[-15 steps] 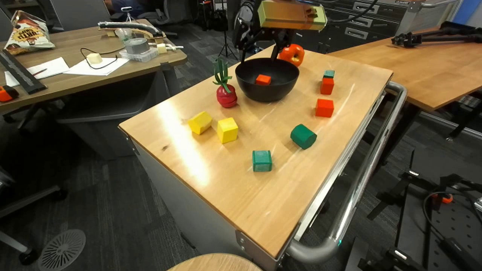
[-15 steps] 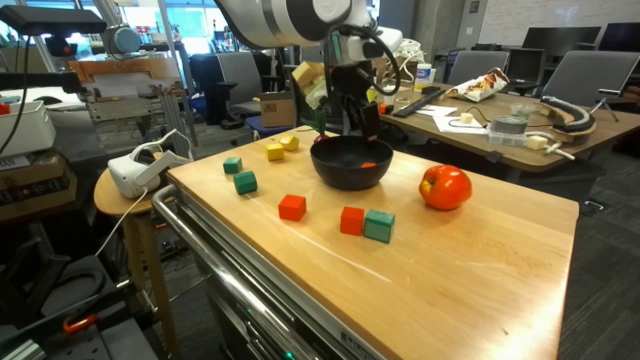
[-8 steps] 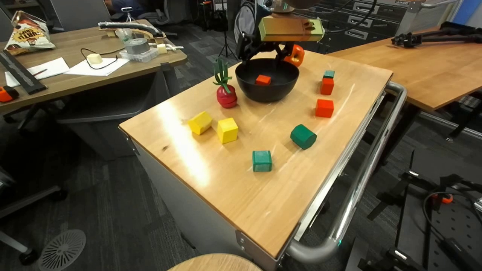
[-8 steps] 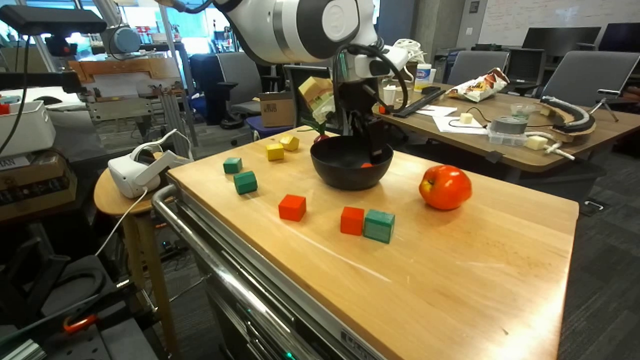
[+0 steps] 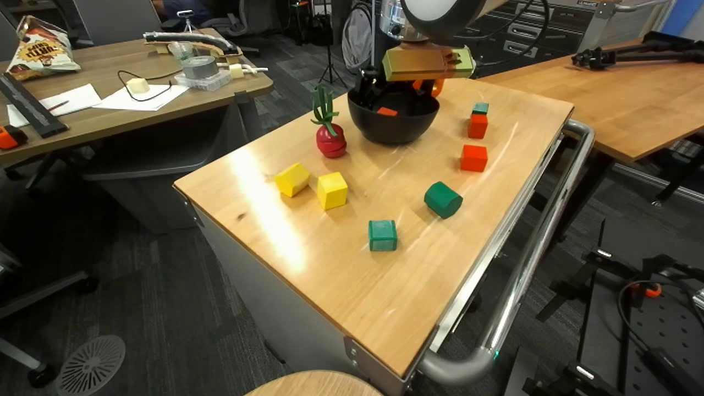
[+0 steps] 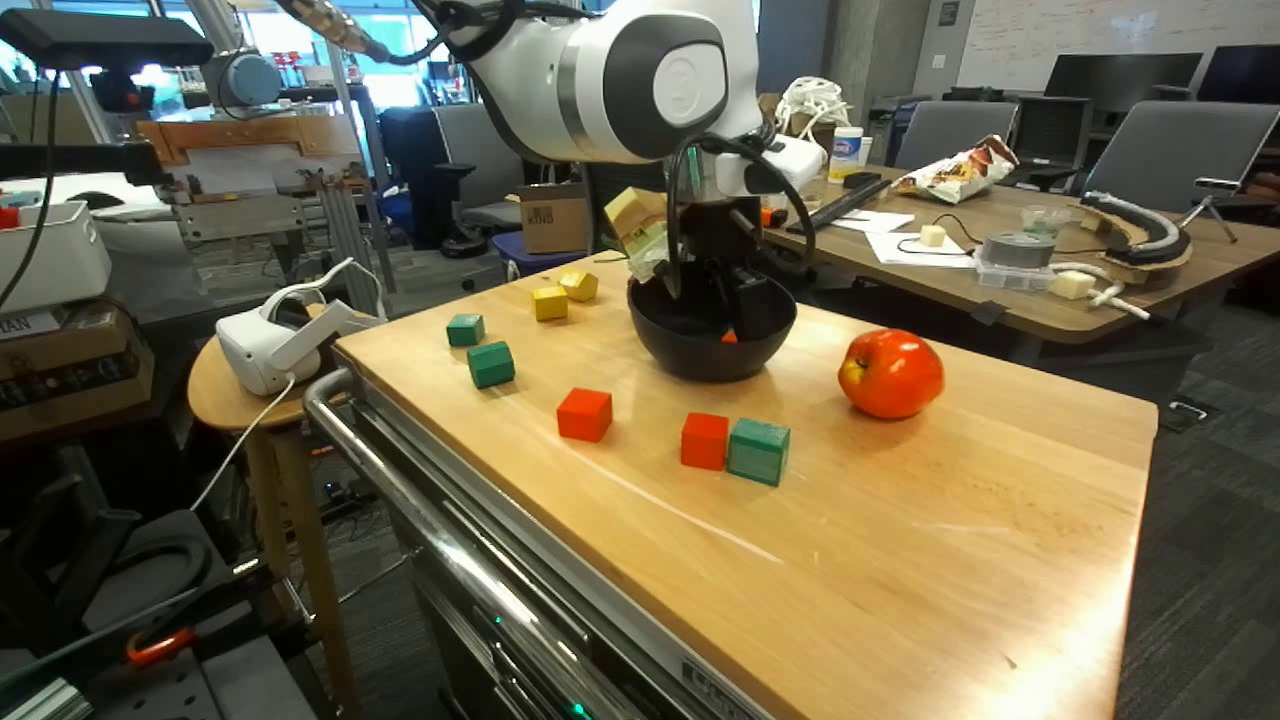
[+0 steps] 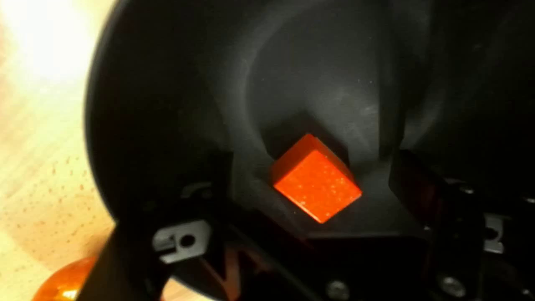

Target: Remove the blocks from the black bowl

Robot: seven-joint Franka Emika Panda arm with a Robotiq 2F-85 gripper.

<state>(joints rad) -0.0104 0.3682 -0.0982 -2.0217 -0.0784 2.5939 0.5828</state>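
Smooth black round bowl (image 5: pixel 394 131): standing on the pale wooden counter (image 5: pixel 341 264); we reckon our places from it.
Orange-red cube-like block (image 7: pixel 317 186): inside the bowl, to one side of the middle of its floor.
Black two-fingered gripper (image 7: pixel 312 174): inside the bowl, fingers spread and released; we see the block between them, apart from both.
Gripper against the bowl's wall: touching or apart we cannot tell, black lying over black.
Way the block points: in the wrist view we see its bright face as a diamond, a corner toward each finger and another toward the gripper's base; two darker sides show on the far side from that base.
Block's long axis: the edges look near equal, so we cannot tell one.
Red cube (image 6: pixel 584 415): on the counter, outside the bowl.
Second red cube (image 6: pixel 704 441): outside the bowl too, just beside a green cube (image 6: pixel 758 452).
Dark green many-sided block (image 5: pixel 443 199): well apart from the bowl, on its side, long axis aslant, one flat end turned away from the bowl.
Other green cube (image 5: pixel 382 235): well apart from the bowl.
Yellow cube (image 5: pixel 332 191): outside the bowl, beside a yellow angular block (image 5: pixel 292 179).
Shiny orange-red fruit-like object (image 6: pixel 891 374): near the bowl.
Dark red radish-like object with green leaves (image 5: pixel 331 141): just beside the bowl.
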